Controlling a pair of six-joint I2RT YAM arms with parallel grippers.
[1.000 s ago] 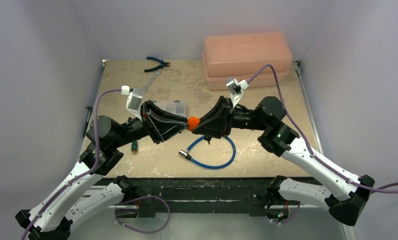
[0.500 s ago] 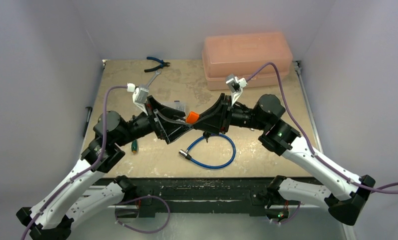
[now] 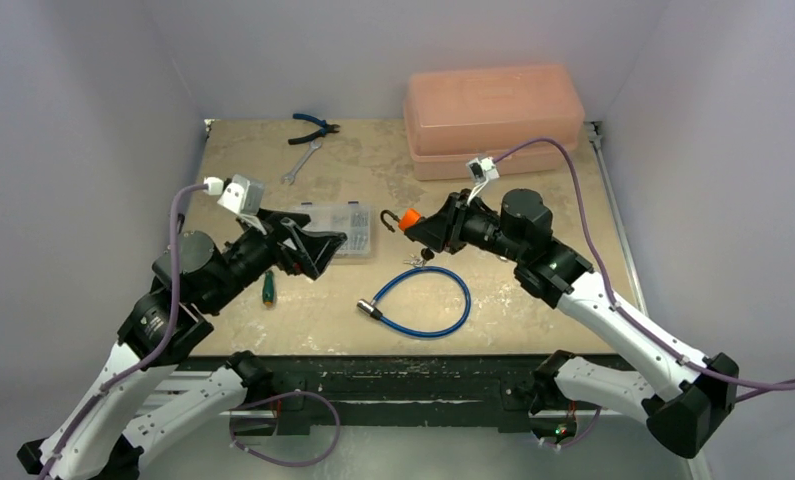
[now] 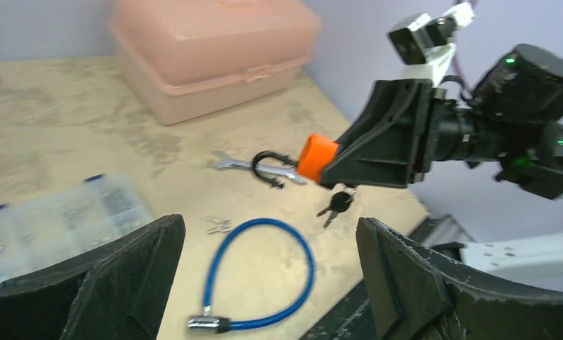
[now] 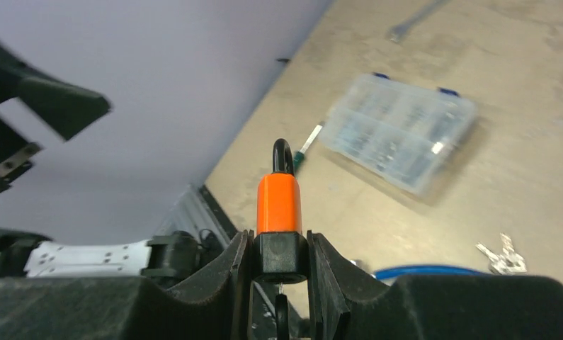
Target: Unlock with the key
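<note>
My right gripper (image 3: 420, 226) is shut on the black base of the orange padlock (image 3: 409, 219), holding it above the table. The padlock (image 5: 279, 202) sticks out past the fingertips, and its black shackle (image 4: 264, 164) stands swung open like a hook. The key (image 4: 338, 204), black-headed and bunched with a like one, hangs from the padlock's underside. In the right wrist view the key (image 5: 281, 312) shows just below the lock body. My left gripper (image 3: 313, 248) is open and empty, well to the left of the padlock; its fingers (image 4: 434, 283) frame the table.
A blue cable lock (image 3: 423, 305) lies in front of the padlock, with a bare silver key bunch (image 4: 218, 225) beside it. A clear organizer box (image 3: 338, 220) sits between the grippers. A pink toolbox (image 3: 493, 105) stands at the back right. Pliers (image 3: 313, 124), a wrench (image 3: 301, 160) and a green screwdriver (image 3: 268, 290) lie on the left.
My left gripper opened, let go at the padlock and drew back left. The shackle now shows sprung open. The right gripper, still gripping the padlock, has shifted slightly right.
</note>
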